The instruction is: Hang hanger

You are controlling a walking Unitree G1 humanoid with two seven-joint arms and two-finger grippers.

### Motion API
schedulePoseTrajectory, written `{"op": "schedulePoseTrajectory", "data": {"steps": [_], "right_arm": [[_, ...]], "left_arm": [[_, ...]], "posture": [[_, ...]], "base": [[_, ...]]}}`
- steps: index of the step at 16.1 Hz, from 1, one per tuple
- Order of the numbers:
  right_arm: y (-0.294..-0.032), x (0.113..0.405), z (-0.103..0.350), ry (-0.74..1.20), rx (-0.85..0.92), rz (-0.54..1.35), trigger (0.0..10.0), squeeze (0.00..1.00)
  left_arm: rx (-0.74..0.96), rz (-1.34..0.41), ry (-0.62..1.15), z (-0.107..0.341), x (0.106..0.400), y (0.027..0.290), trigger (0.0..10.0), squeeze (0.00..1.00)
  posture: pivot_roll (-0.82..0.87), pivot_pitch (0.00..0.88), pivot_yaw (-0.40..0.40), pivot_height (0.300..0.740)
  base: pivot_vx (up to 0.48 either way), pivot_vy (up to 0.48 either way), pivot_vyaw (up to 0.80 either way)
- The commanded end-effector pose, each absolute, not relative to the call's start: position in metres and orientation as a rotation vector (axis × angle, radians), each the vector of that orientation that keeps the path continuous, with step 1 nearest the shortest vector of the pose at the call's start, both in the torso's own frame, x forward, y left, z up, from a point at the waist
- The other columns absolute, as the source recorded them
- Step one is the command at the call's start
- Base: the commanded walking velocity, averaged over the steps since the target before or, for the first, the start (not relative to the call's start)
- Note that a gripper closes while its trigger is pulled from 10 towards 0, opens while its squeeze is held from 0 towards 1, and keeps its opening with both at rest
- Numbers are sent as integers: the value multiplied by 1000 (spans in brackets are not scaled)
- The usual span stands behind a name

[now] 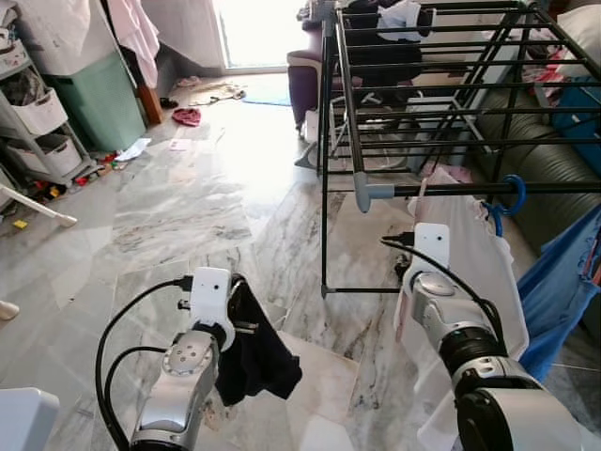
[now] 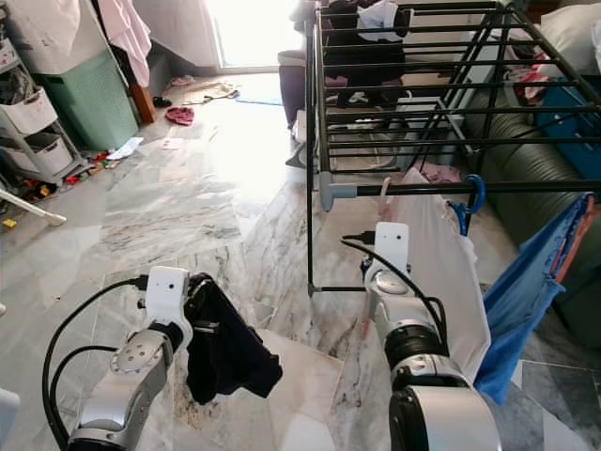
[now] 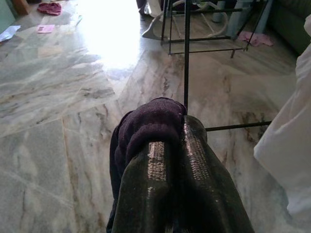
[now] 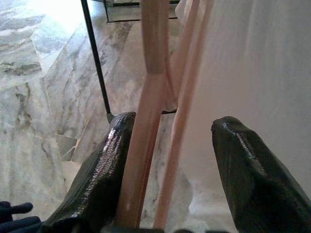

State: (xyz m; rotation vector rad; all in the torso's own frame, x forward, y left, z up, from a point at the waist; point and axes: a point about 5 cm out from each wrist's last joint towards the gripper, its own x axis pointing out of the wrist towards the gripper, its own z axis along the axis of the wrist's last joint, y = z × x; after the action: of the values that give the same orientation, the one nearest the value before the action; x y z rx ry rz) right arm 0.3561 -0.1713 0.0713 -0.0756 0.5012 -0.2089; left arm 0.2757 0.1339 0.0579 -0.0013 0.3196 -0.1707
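Pink plastic hanger [image 4: 146, 121] with its white shirt [image 2: 441, 272] sits between my right gripper's [image 4: 170, 160] open fingers, below the black metal rack [image 2: 413, 188]. Already hung. My left gripper [image 3: 167, 165] pinches dark cloth [image 2: 221, 352].

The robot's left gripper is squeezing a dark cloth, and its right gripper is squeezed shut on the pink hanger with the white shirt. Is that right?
Not quite. The left gripper is shut on the dark cloth, but the right gripper is open: in the right wrist view its fingers stand apart, with the pink hanger between them, against one finger. The white shirt part is right.
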Motion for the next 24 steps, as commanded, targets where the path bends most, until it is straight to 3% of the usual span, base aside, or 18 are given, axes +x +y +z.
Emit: {"op": "schedulePoseTrajectory", "data": {"steps": [1, 6, 8, 12, 16, 24], "right_arm": [[-170, 357, 74, 480, -111, -188, 10000, 0], [-170, 355, 74, 455, -192, -91, 10000, 0], [-171, 353, 72, 461, -186, -94, 10000, 1000], [-170, 351, 76, 409, -254, -71, 10000, 1000], [-186, 345, 77, 376, -332, -99, 10000, 1000], [-208, 337, 90, 316, -314, -141, 10000, 1000]], "left_arm": [[16, -170, 316, 60, 278, 134, 10000, 0], [32, -175, 331, 59, 278, 135, 10000, 0], [36, -175, 334, 59, 278, 136, 10000, 0], [47, -164, 345, 58, 278, 137, 10000, 0], [52, -155, 350, 58, 279, 138, 10000, 0], [64, -161, 363, 57, 280, 137, 10000, 0]], "posture": [[-28, 0, 56, 740], [-32, 0, 69, 740], [-29, 0, 70, 740], [-29, 0, 72, 740], [-29, 0, 73, 740], [-42, 0, 86, 740]], "base": [[0, 0, 0], [0, 0, 0], [0, 0, 0], [0, 0, 0], [0, 0, 0], [0, 0, 0]]}}
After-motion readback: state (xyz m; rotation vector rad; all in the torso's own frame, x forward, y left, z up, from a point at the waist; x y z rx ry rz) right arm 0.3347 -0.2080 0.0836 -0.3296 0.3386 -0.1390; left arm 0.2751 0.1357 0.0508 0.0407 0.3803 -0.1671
